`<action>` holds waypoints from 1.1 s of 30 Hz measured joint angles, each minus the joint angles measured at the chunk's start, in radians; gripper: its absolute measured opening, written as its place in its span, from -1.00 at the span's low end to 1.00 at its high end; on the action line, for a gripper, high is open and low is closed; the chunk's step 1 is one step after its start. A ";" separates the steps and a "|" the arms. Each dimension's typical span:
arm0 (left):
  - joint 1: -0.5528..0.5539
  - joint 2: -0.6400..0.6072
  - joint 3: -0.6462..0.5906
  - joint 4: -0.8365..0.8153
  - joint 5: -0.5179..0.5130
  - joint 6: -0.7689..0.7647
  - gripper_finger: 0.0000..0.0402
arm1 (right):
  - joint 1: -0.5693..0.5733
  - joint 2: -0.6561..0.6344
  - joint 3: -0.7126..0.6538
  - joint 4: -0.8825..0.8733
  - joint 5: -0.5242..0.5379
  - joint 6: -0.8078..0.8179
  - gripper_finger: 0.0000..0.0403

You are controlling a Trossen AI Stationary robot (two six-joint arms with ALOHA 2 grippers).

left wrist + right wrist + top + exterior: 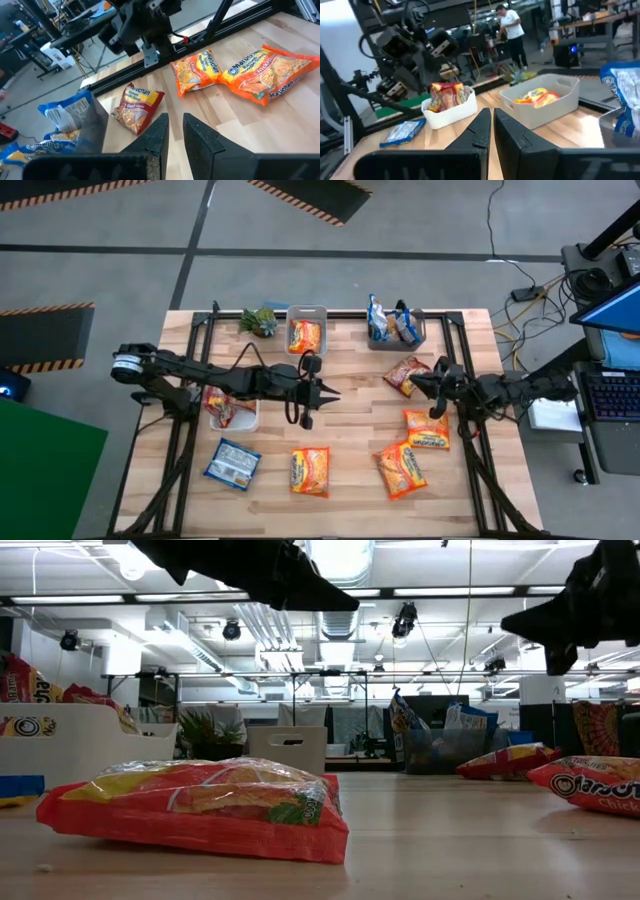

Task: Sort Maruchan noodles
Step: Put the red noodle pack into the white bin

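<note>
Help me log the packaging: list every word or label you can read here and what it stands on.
"Maruchan": orange packet, left wrist view.
"Chicken": same packet, partly legible.
"Beef": red packet, smaller print blurred.
Cut-off brand letters: packet at the edge, low view.
Blue packets, bins and other packets: print too small to read.
</note>
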State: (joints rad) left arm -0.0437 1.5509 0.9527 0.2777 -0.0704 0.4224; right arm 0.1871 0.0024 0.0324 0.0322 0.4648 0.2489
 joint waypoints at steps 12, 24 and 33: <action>0.010 0.031 -0.007 -0.057 -0.105 -0.205 -0.81 | 0.000 0.145 0.006 -0.030 0.074 0.479 -0.94; -0.006 0.158 -0.016 -0.052 -0.103 -0.361 -0.81 | -0.030 0.394 0.211 -0.430 0.119 0.755 -0.94; -0.006 0.156 -0.015 -0.010 -0.103 -0.358 -0.81 | -0.044 0.535 0.404 -0.852 0.123 0.959 -0.92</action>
State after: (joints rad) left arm -0.0494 1.7065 0.9379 0.2680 -0.1738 0.0643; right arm 0.1432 0.5376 0.4360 -0.8199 0.5874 1.2083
